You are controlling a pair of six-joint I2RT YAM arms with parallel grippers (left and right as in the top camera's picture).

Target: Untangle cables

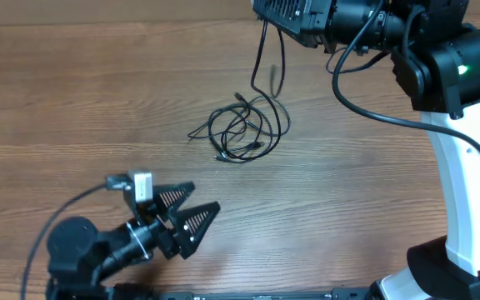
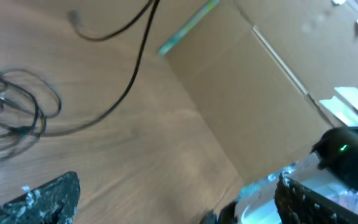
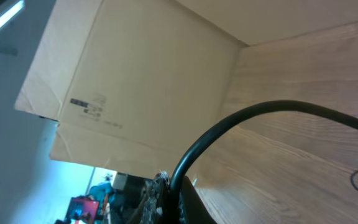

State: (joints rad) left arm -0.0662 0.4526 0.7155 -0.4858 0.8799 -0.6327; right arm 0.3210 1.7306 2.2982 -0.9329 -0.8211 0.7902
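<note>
Right claw (image 3: pixel 169 196) is closed. In its wrist view a black strand comes straight out between the jaws and arcs away, so I read it as gripping one of the cables (image 1: pixel 244 129). Left claw (image 1: pixel 192 215) is wide open and holding nothing.

Location: the main knot lies on the table (image 1: pixel 73 100), below and slightly behind the right claw, and well ahead of the left claw, off to its right in the overhead view. The lifted strand (image 1: pixel 258 60) runs from the right claw down into the knot. A second run hangs just beside it.

Handling, my judgement:
- Very light and fully limp, with no stiffness to push against. It only responds to pulling.
- Thin and smooth-jacketed, so it can slip through closed jaws under tension. The jaws need to close fully.
- Loops overlap several times, so a hard pull on one strand will likely cinch the knot or drag the whole bundle across the table.
- The plug end (image 1: pixel 238 97) is the fattest, hardest part and will snag on loops.

Where to grab:
- Left claw should take an outer loop on the near side of the knot, or the loose tail (image 1: pixel 193 134) sticking out to its left, and pin it as an anchor.
- Avoid the dense middle, where one pinch would catch several strands.
- I can't tell which strand belongs to which cable, as the crossings are too fine to resolve.
</note>
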